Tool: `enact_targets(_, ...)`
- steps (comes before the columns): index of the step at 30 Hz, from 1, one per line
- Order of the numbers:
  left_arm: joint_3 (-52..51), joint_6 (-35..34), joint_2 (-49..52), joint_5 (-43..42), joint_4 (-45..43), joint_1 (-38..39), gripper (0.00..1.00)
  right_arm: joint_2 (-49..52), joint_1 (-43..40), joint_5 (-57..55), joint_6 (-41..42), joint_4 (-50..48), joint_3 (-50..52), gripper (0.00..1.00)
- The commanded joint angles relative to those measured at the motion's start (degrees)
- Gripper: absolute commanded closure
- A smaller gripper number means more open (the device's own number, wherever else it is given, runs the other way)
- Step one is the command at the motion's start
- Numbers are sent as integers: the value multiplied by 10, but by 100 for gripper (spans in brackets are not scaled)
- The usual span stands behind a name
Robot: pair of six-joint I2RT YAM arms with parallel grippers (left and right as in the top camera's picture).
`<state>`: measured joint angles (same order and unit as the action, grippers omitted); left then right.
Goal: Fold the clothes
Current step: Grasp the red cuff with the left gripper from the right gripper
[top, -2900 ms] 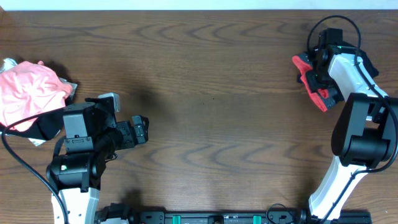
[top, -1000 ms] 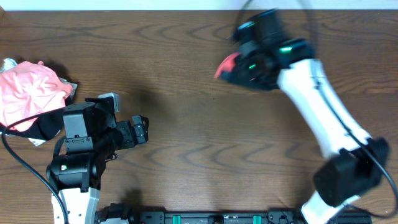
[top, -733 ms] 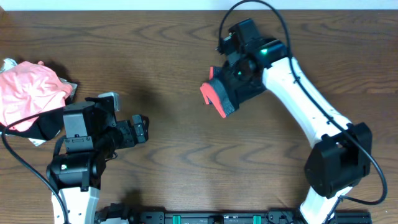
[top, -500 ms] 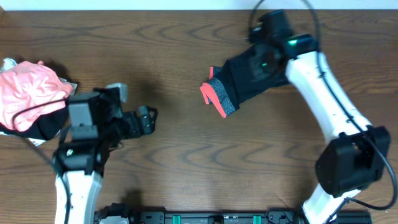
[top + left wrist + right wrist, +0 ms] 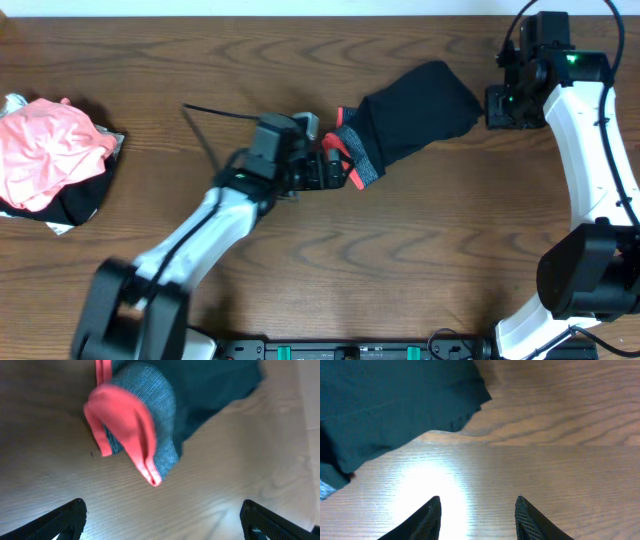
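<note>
The leggings (image 5: 410,105) lie bunched on the bench (image 5: 300,260); left fingers (image 5: 65,517) spread wide near the coral waistband (image 5: 125,435), right fingers (image 5: 427,517) apart, empty, beside the black cloth

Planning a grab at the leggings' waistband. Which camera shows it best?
Left wrist: the grey waistband and its coral edge appear large and close. Overhead shows it small at the leggings' left end; right wrist shows only black fabric.
</note>
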<state>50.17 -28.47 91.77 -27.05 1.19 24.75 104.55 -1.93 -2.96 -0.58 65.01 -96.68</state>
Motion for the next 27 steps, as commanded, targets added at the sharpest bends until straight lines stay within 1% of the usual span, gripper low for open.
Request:
enact_targets(1, 6, -55, 62, 13, -44, 16, 2, -12, -4, 0, 8, 1, -6, 55)
enact_targets(4, 6, -56, 107, 7, -99, 24, 2, -12, -3, 4, 8, 1, -6, 55)
enact_targets(9, 6, -55, 127, 7, -161, 27, 2, -12, -3, 4, 8, 0, -6, 55)
enact_targets(14, 6, -77, 127, 4, -172, 27, 2, -12, -3, 4, 8, -2, -6, 55)
enact_targets(19, 6, -82, 127, 0, -172, 30, 2, -12, -3, 4, 8, -4, -6, 55)
enact_targets(24, 6, -102, 127, 1, -178, 47, 2, -12, -3, 4, 8, -4, -6, 54)
enact_targets(27, 6, -102, 127, 20, -186, 57, 2, -12, -3, 4, 8, -3, -6, 54)
